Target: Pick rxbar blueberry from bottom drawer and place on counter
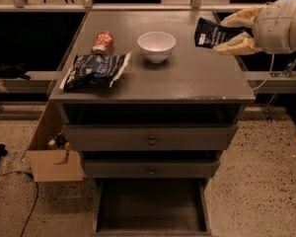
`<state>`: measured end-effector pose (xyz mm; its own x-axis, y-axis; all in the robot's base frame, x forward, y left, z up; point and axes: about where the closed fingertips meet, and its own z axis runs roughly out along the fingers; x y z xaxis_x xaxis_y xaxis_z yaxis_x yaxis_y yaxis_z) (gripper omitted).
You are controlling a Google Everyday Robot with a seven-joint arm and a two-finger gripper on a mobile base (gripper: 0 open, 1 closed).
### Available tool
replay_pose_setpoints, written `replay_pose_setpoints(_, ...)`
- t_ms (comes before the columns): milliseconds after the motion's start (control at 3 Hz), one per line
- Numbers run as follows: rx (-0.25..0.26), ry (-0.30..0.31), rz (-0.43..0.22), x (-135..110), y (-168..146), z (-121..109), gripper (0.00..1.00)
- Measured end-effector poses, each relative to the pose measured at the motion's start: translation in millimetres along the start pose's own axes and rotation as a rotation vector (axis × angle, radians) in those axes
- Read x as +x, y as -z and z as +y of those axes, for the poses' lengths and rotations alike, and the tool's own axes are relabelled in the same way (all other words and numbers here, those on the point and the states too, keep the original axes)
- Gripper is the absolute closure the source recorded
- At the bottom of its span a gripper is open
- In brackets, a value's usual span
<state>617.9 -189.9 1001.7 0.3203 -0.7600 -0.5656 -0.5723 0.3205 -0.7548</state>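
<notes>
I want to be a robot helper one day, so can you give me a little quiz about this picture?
1. True or false: the gripper is holding the rxbar blueberry by the right edge of the counter.
2. What sits between the red can and the gripper? A) white bowl B) yellow mug C) green plate
3. Fill in: the bottom drawer is pulled ___.
Key: 1 true; 2 A; 3 open.

A red can (pixel 103 42) lies near a white bowl (pixel 157 45) and snack bag (pixel 93 70).
</notes>
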Motion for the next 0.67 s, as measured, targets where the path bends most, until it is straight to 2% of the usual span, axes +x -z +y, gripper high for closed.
replay_pose_setpoints(667,-0.039,0.009,0.007,0.9,-10.2,11.4,1.0)
